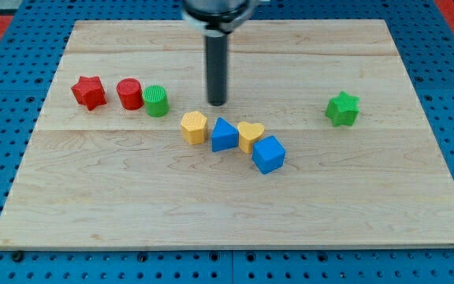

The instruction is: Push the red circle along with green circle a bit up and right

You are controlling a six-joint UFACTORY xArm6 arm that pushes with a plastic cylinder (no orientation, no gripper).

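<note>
The red circle [130, 94] stands at the view's left, touching the green circle [156, 101] just to its right and a little lower. My tip [217, 103] rests on the board to the right of the green circle, apart from it, and just above the blue triangle [224, 135].
A red star [89, 92] lies left of the red circle. Below my tip runs a row: yellow hexagon [194, 126], blue triangle, yellow heart [250, 136], blue cube [268, 154]. A green star [343, 109] sits at the right. The wooden board [93, 205] lies on a blue pegboard.
</note>
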